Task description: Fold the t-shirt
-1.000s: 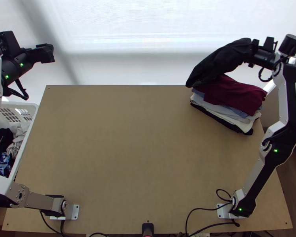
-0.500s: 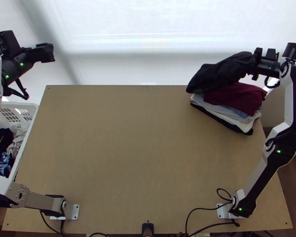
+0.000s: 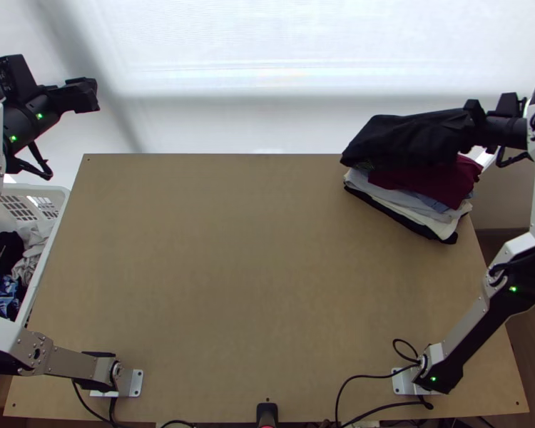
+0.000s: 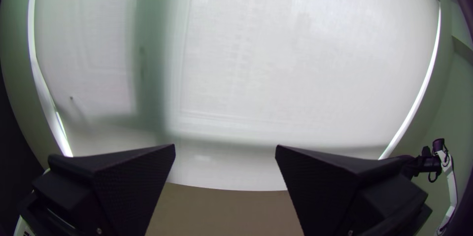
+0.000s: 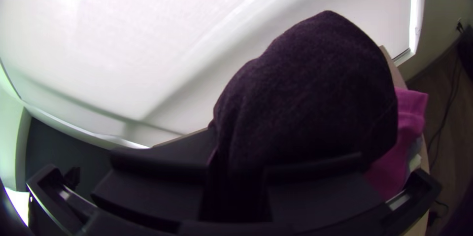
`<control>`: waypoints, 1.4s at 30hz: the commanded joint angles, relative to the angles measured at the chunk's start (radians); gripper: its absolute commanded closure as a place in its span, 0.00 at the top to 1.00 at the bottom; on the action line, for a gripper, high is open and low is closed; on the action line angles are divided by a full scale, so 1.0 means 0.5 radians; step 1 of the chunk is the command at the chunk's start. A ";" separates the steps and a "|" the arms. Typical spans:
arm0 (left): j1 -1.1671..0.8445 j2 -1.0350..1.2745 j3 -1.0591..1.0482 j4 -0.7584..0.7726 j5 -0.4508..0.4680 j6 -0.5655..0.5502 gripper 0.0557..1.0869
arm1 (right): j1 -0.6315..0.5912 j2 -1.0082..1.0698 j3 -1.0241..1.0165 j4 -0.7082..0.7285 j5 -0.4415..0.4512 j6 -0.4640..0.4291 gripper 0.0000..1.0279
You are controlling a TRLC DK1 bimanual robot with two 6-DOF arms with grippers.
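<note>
Top view showed my right gripper (image 3: 473, 123) pinching the right end of the black t-shirt (image 3: 403, 141) atop the folded pile (image 3: 428, 180), far right; my left gripper (image 3: 90, 97), spread wide, hung far left.

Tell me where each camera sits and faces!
Top: high over the table, looking steeply down; left arm and right arm show.
Left wrist: on that arm, facing the white blind; its own fingers and, far off, the right arm show.
Right wrist: on that arm, facing the black cloth; its own fingers show.
Top and right wrist share the cloth.
</note>
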 commanded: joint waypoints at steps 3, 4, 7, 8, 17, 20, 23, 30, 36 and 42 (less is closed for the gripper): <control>-0.016 -0.009 0.058 0.037 -0.018 0.029 0.96 | -0.077 -0.159 -0.085 -0.102 0.161 -0.219 0.46; -0.016 -0.012 0.058 0.043 -0.018 0.029 0.96 | -0.089 -0.172 -0.100 -0.130 0.213 -0.235 0.76; -0.016 -0.015 0.058 0.049 -0.018 0.036 0.96 | -0.132 -0.175 -0.116 -0.170 0.440 -0.290 0.97; -0.013 -0.015 0.058 0.053 -0.018 0.039 0.96 | -0.154 -0.184 -0.131 -0.170 0.495 -0.330 0.97; -0.013 -0.036 0.061 0.059 -0.018 0.039 0.96 | -0.288 -0.236 -0.156 -0.114 1.415 -0.453 0.97; -0.013 -0.039 0.067 0.065 -0.018 0.039 0.96 | -0.288 -0.285 -0.162 -0.019 1.578 -0.502 0.97; -0.010 -0.042 0.067 0.068 -0.018 0.039 0.96 | -0.224 -0.383 -0.238 0.180 1.584 -0.532 0.97; 0.005 -0.045 0.076 0.080 -0.018 0.048 0.96 | 0.083 -0.641 -0.849 1.119 1.584 -0.701 0.97; 0.011 -0.048 0.076 0.111 -0.021 0.048 0.96 | 0.187 -0.629 -1.552 2.254 1.744 -0.879 0.97; 0.036 -0.048 0.076 0.135 -0.021 0.048 0.96 | 0.175 -0.497 -1.981 2.714 1.817 -0.891 0.97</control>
